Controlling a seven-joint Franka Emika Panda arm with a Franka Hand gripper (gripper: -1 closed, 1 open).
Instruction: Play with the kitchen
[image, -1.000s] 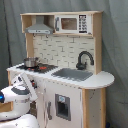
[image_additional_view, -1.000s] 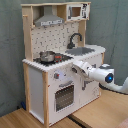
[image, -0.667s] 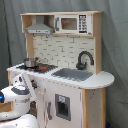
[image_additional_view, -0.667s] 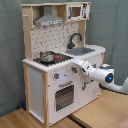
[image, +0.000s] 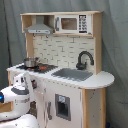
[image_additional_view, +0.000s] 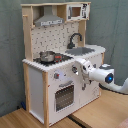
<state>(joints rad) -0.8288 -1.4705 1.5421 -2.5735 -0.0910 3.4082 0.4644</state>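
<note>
Here, at this moment:

Toy kitchen (image: 75, 75): tall, white and light wood, upright in front of a grey curtain (image: 115, 45); fills the middle of both exterior views.
Floor: wooden boards (image_additional_view: 20, 117) under the kitchen in the second exterior view.
Hood (image: 39, 29): grey, under the top shelf, above the stove.
Microwave (image: 72, 23): white, top shelf, beside the hood.
Back wall: pale tile pattern (image: 60, 50) between shelf and counter.
Stove (image_additional_view: 52, 59): dark plate on the counter, red ring showing.
Pot (image_additional_view: 46, 56): small, metal, upright on the stove.
Sink (image: 75, 74): grey basin set in the counter, next to the stove.
Faucet (image: 84, 59): black, curved, behind the sink.
Knobs (image_additional_view: 57, 76): on the front panel under the stove.
Oven door (image_additional_view: 64, 96): white frame with dark grille window, shut.
Lower door (image: 62, 106): under the sink, with a dark square panel.
Arm (image_additional_view: 102, 76): white, reaching in from the second exterior view's right, wrist level with the knob panel.
Gripper (image_additional_view: 80, 67): right at the front edge of the counter, near a knob; contact not clear.
Fingers: cannot tell whether apart or together.
</note>
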